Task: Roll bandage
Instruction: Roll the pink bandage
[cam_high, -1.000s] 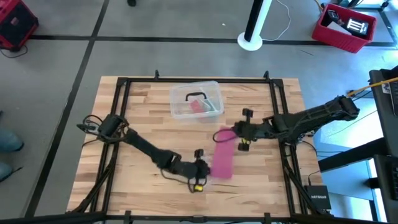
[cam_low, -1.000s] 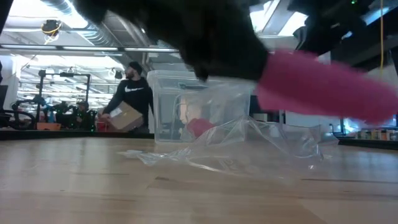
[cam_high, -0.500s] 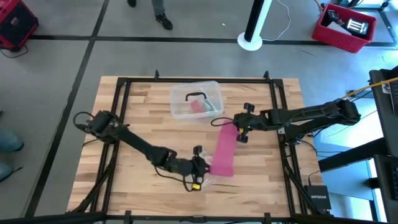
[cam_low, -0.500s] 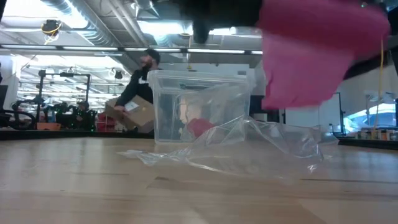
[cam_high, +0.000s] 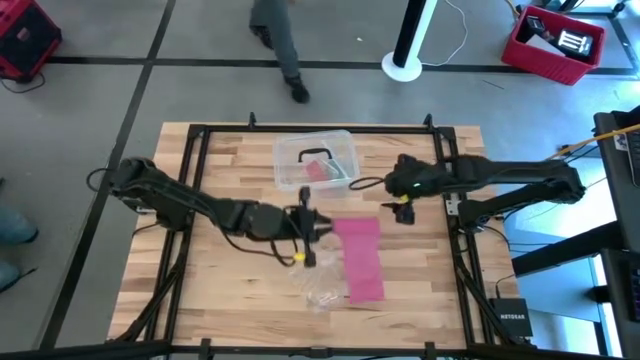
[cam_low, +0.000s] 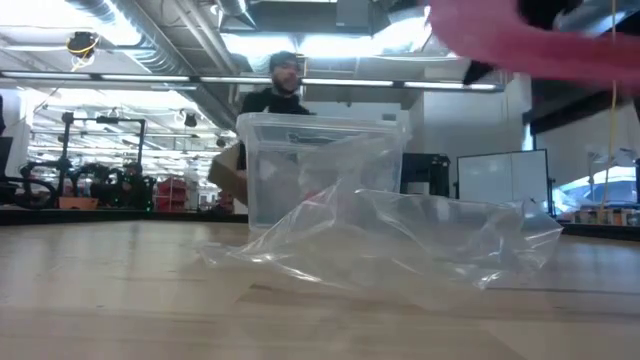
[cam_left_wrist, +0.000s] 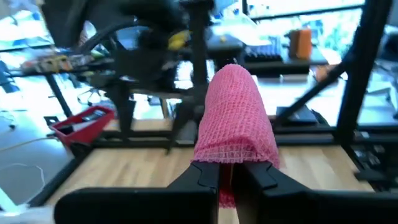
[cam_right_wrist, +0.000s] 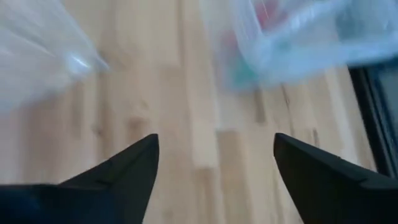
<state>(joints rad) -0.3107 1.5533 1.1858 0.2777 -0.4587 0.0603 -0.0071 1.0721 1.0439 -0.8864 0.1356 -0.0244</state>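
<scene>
between left fingers (cam_left_wrist: 205, 177), bandage (cam_left_wrist: 235, 112) mesh

One marking can be read: white lettering "NETGEAR" on a small black box (cam_high: 513, 320) on the table's (cam_high: 230, 280) right near corner, in the high view. The white print on the contents of the red bin (cam_high: 553, 42) at the upper right is too small to read. No other text, label, number or sign is legible in any view.
</scene>
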